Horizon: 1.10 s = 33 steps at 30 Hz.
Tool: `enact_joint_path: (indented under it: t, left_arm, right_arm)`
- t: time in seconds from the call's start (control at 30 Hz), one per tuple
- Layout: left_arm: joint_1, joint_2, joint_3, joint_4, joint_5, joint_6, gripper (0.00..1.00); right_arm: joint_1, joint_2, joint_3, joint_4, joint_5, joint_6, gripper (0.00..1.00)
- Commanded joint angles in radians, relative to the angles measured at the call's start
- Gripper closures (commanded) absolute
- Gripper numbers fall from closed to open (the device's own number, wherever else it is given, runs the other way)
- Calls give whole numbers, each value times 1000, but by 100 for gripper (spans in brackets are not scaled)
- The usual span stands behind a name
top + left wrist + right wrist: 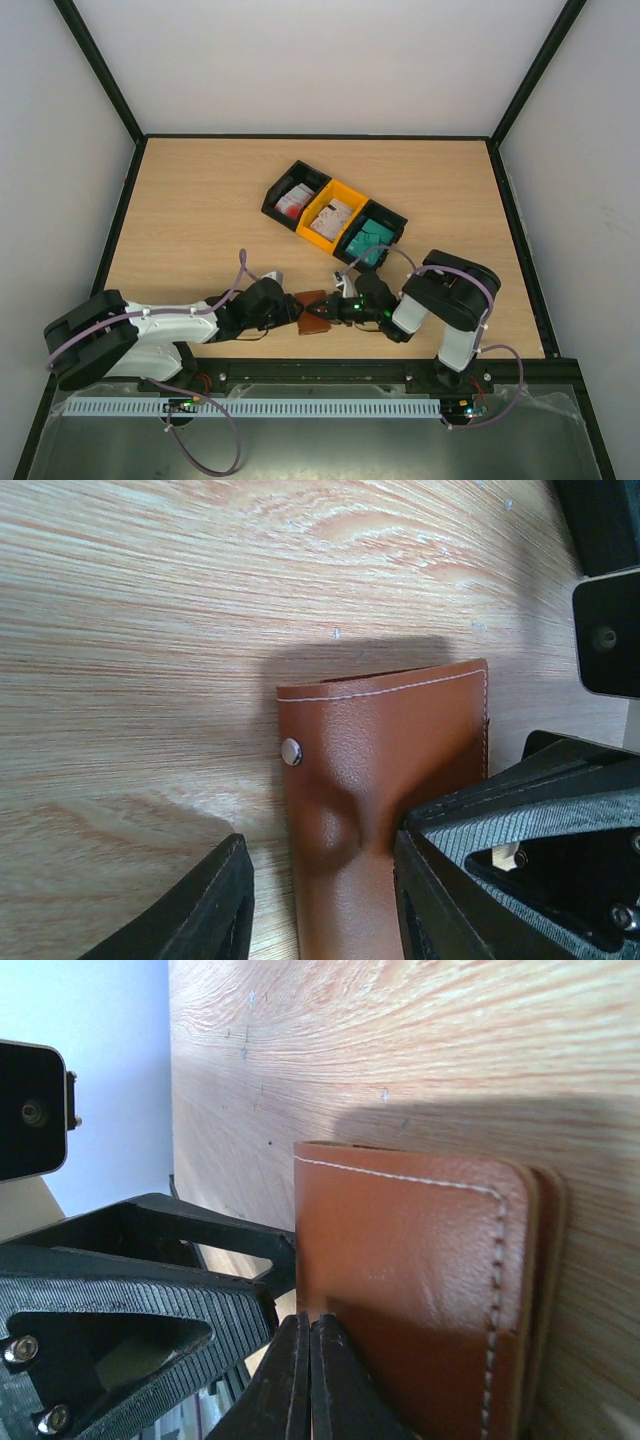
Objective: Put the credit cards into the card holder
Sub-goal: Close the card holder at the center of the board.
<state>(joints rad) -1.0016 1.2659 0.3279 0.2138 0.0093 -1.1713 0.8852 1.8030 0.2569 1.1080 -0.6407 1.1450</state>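
Card holder (314, 312) lies on pale wood table (200, 220), white walls (330, 60) beyond it. I see left gripper (318, 852) parted astride it, right gripper (308, 1328) closed against its edge.

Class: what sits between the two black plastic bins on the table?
A yellow rectangular plastic bin, in a row with the left black bin and the right black bin; the top view shows this.
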Motion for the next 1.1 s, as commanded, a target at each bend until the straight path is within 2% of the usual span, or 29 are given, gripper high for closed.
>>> enact_joint_path:
  t: [0.0, 0.17, 0.33, 0.57, 0.8, 1.07]
  left_arm:
    - [-10, 31, -20, -68, 15, -4, 59]
    - [-10, 46, -14, -68, 18, -3, 60]
    - [-11, 50, -5, -74, 13, -4, 60]
    - [-9, 39, 3, -83, -5, -8, 59]
    - [-9, 1, -2, -94, -17, -13, 56]
    - [-9, -8, -3, -93, -19, -13, 55]
  right_arm:
    - [-46, 105, -89, -129, 40, 29, 98]
    - [-66, 125, -86, -93, 10, 27, 98]
    - [-66, 23, -36, -245, 29, -48, 97]
    - [-65, -185, 90, -561, 78, -189, 84]
    - [-64, -315, 136, -664, 43, -243, 71]
    - [-64, -481, 169, -786, 70, -270, 63]
